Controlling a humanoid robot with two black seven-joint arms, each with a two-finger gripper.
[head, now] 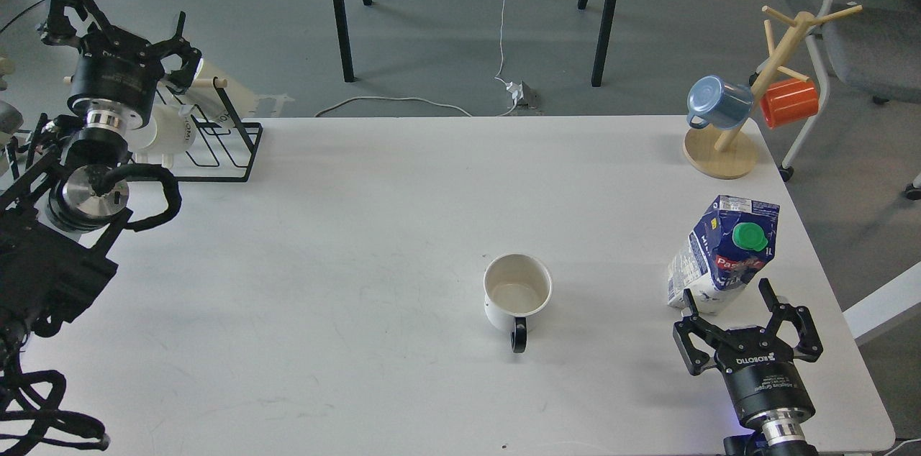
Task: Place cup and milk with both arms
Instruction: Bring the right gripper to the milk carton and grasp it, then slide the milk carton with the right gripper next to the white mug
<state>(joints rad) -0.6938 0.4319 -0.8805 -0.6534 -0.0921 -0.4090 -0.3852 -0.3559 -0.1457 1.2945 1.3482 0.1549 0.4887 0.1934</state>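
The white mug (pixel 516 292) with a black handle stands upright on the white table (pixel 374 226), right of centre, handle toward me. The blue and white milk carton (pixel 722 254) with a green cap stands near the right edge. My right gripper (pixel 728 298) is open, just in front of the carton's base, its fingers pointing at it without holding it. My left gripper (pixel 119 14) is open and empty, raised over the far left corner above a wire rack.
A black wire rack (pixel 216 143) with white lettered cups sits at the far left corner. A wooden mug tree (pixel 748 96) with a blue mug (pixel 716 102) and an orange mug (pixel 790 102) stands at the far right corner. The table's right edge is close to the carton.
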